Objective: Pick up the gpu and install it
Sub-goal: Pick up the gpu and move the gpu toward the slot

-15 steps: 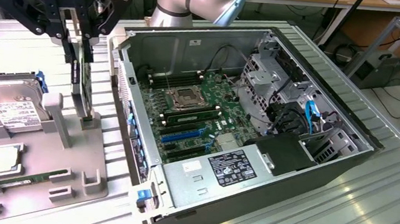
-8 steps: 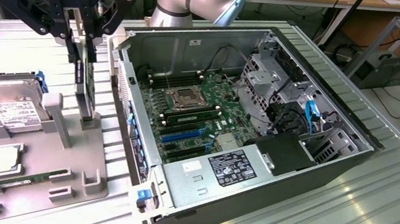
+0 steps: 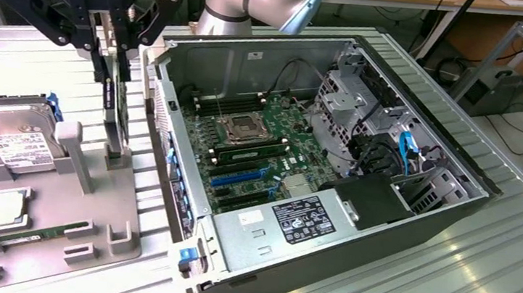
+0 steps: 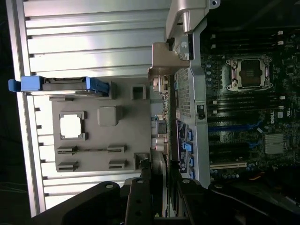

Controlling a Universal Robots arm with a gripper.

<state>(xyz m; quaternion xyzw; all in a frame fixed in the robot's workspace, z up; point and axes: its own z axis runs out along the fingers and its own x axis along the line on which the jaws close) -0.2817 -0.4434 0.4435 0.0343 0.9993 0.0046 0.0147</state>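
Note:
The gpu [image 3: 115,113] hangs edge-on and upright, a thin dark card. My gripper [image 3: 113,54] is shut on its upper part, one black finger on each side. The card's lower end sits at the slot post [image 3: 117,160] of the grey fixture tray [image 3: 76,196]; I cannot tell whether it still rests in the slot. This is at the exterior view's left, just outside the open computer case [image 3: 353,200]. In the wrist view the gpu [image 4: 162,126] runs as a narrow strip out from between my gripper [image 4: 159,190] fingers, along the case's outer wall [image 4: 187,93].
The case lies open with its motherboard [image 3: 252,142] facing up, showing the CPU socket [image 3: 244,126] and blue expansion slots [image 3: 238,177]. On the tray are a silver hard drive [image 3: 9,138] in a blue carrier, a CPU chip [image 3: 4,203] and a green RAM stick [image 3: 28,233].

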